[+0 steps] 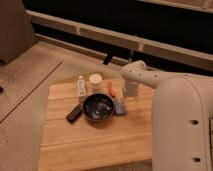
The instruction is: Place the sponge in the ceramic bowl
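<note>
The ceramic bowl is dark and glossy and sits near the middle of the wooden table. The small blue-grey sponge lies on the table just right of the bowl's rim. My white arm reaches in from the right and bends downward. Its gripper hangs open just above and behind the sponge, holding nothing. The wrist hides much of the gripper.
A white-lidded jar and a small bottle stand behind the bowl. A red item lies between the jar and the gripper. A flat black bar lies left of the bowl. My base fills the right side.
</note>
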Controlling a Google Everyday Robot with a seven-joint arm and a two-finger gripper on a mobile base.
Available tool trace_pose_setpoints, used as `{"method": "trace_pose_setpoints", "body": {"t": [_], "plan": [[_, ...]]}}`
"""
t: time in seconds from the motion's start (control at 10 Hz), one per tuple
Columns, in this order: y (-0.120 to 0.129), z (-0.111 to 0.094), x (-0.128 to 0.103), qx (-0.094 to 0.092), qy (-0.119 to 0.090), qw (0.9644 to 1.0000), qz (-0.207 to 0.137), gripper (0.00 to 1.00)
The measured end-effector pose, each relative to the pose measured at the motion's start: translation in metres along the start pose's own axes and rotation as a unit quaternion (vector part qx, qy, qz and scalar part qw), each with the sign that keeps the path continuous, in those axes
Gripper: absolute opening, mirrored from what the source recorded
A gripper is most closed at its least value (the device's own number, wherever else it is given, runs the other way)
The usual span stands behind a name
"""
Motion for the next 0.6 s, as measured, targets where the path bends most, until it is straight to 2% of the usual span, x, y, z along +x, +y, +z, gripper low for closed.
{"method": "trace_pose_setpoints", "body": {"t": [0.1, 0.6], "plan": [[0.005, 0.007, -0.001, -0.004, 0.009, 0.9999, -0.008, 0.65], [0.013, 0.020, -0.003, -0.012, 0.025, 0.9993, -0.025, 0.65]]}}
